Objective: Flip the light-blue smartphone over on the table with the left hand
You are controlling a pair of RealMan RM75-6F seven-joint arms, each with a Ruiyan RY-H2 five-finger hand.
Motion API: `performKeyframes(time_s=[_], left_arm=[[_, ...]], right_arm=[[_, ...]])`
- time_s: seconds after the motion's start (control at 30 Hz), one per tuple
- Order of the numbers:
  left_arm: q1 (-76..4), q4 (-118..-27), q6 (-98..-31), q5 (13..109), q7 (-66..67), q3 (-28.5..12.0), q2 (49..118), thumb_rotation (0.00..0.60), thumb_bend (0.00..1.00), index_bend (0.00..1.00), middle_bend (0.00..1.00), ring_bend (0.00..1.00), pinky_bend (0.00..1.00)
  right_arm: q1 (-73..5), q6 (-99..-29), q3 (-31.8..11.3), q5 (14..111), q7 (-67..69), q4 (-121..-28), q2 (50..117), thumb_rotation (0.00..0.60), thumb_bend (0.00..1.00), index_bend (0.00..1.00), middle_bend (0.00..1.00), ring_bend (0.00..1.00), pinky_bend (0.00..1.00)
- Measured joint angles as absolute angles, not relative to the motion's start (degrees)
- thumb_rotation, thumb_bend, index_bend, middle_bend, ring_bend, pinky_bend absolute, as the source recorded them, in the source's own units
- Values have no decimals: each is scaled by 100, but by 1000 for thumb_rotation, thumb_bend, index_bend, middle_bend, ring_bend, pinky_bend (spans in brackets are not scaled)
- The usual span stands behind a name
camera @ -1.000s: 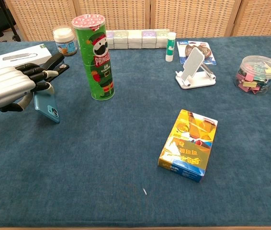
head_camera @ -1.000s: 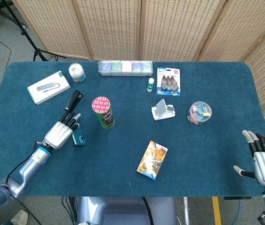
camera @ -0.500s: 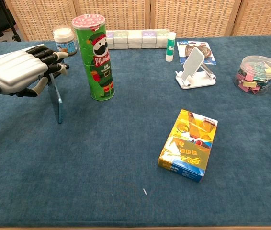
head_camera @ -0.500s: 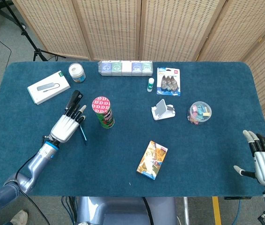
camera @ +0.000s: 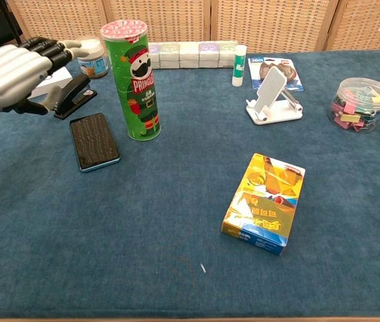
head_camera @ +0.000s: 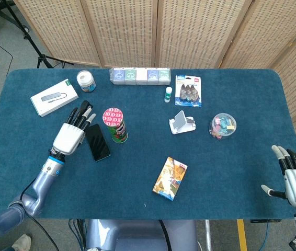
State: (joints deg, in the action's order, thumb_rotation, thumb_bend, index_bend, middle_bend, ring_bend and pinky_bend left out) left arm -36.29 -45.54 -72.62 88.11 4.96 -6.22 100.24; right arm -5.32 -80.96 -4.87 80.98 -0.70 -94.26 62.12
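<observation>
The light-blue smartphone (head_camera: 98, 141) (camera: 94, 141) lies flat on the blue cloth with its dark screen up, just left of the Pringles can. My left hand (head_camera: 72, 133) (camera: 15, 66) hovers beside the phone's left edge, raised off it, fingers stretched out and holding nothing. My right hand (head_camera: 295, 178) hovers open at the table's near right corner, seen only in the head view.
A green Pringles can (camera: 133, 79) stands right of the phone. A black stapler (camera: 74, 97), a white box (head_camera: 54, 97) and a small jar (head_camera: 86, 80) lie behind my left hand. A yellow card box (camera: 265, 202), a phone stand (camera: 272, 96) and a clip tub (camera: 360, 102) sit to the right.
The phone stood on its edge under my left hand's fingers, then fell flat with the screen up. My left hand let go and lifted away toward the back left.
</observation>
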Motion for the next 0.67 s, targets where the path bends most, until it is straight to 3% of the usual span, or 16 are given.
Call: performKeyframes(time_s=[0.13,0.37,0.47,0.6,0.67], left_arm=[[-3406,-5187,-7487,8767,167,-627,9593,600,649,0,0,0,0],[-2659,-6877,-8011,8705,-500,-408,8342,600,506,0,0,0,0],[-2382,-7647,-8057,8639,-446,-222,7723,600,395,0,0,0,0],[-2005,-8645,-8184,8592,-150,19,6951,600,156,0,0,0,0],[-1737,-9085,-8374,8590,-16,143,6595,600,95,0,0,0,0]], right_arm=[[-515,-8139,-482,8136,-39,-9465,6182,600,0,0,0,0,64],[-494,-8185,-442,8246,-8,-9553,6146,600,0,0,0,0,65],[-474,-8209,-401,8311,-6,-9615,6113,600,0,0,0,0,65],[-442,-8264,-365,8393,17,-9704,6048,600,0,0,0,0,64],[-427,-8309,-362,8425,39,-9729,6029,600,0,0,0,0,64]])
